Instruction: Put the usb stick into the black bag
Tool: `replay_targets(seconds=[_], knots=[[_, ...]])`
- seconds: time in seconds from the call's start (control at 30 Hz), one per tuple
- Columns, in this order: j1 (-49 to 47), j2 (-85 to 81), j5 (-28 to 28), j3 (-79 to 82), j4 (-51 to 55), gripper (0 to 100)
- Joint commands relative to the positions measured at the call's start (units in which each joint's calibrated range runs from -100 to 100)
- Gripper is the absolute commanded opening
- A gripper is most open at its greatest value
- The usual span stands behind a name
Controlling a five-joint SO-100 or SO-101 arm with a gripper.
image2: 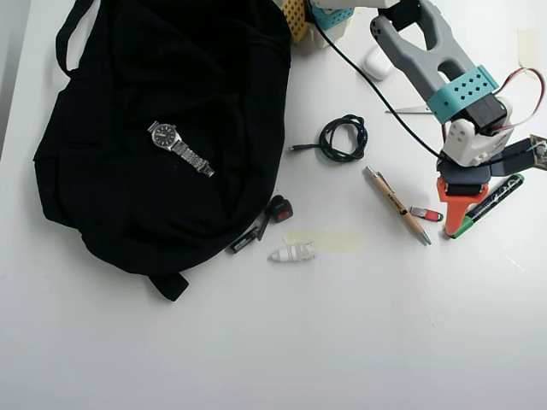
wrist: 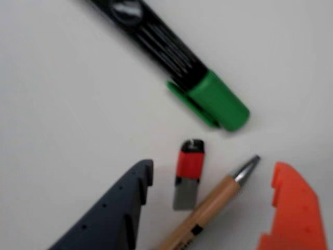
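Observation:
The usb stick [wrist: 188, 174] is a tiny red and silver stick lying flat on the white table, right beside a wooden pen [wrist: 208, 208]. My gripper [wrist: 213, 169] is open and empty just above it, with the dark grey finger [wrist: 114, 208] left of the stick and the orange finger [wrist: 294, 208] right of the pen. In the overhead view the stick [image2: 425, 213] lies between the pen [image2: 396, 205] and my gripper [image2: 444, 218]. The black bag [image2: 154, 128] lies far to the left with a wristwatch [image2: 179, 147] on it.
A black marker with a green cap [wrist: 177, 57] lies just beyond the stick; it shows right of the gripper in the overhead view [image2: 487, 205]. A coiled black cable [image2: 342, 137], a black-and-red gadget [image2: 278, 207], a white ribbed plug [image2: 293, 253] and a tape strip [image2: 325, 239] lie between stick and bag.

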Motion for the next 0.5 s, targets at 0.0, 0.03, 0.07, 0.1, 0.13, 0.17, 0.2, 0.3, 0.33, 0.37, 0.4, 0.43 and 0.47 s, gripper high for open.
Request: replay_targets(seconds=[0.0, 0.03, 0.07, 0.1, 0.13, 0.17, 0.2, 0.3, 0.33, 0.37, 0.4, 0.43, 0.47], knots=[[0.91, -0.72, 0.14, -0.45, -0.56, 30], [1.20, -0.72, 0.14, -0.09, -0.56, 30], [1.43, -0.72, 0.14, 0.27, -0.56, 30], [1.43, -0.72, 0.14, 0.54, -0.56, 30], [1.50, -0.72, 0.14, 0.54, -0.47, 30], [1.50, -0.72, 0.08, 0.81, -0.56, 30], [1.43, -0.72, 0.08, 1.17, -0.56, 30], [1.06, -0.47, -0.23, 1.71, -0.56, 30], [1.06, -0.14, -0.23, 1.89, -0.56, 30], [1.13, 0.11, -0.23, 1.98, -0.56, 30], [1.20, 0.36, -0.23, 1.98, -0.56, 30], [1.28, 0.61, -0.18, 1.98, -0.56, 30], [1.35, 0.94, -0.18, 1.98, -0.56, 30]])
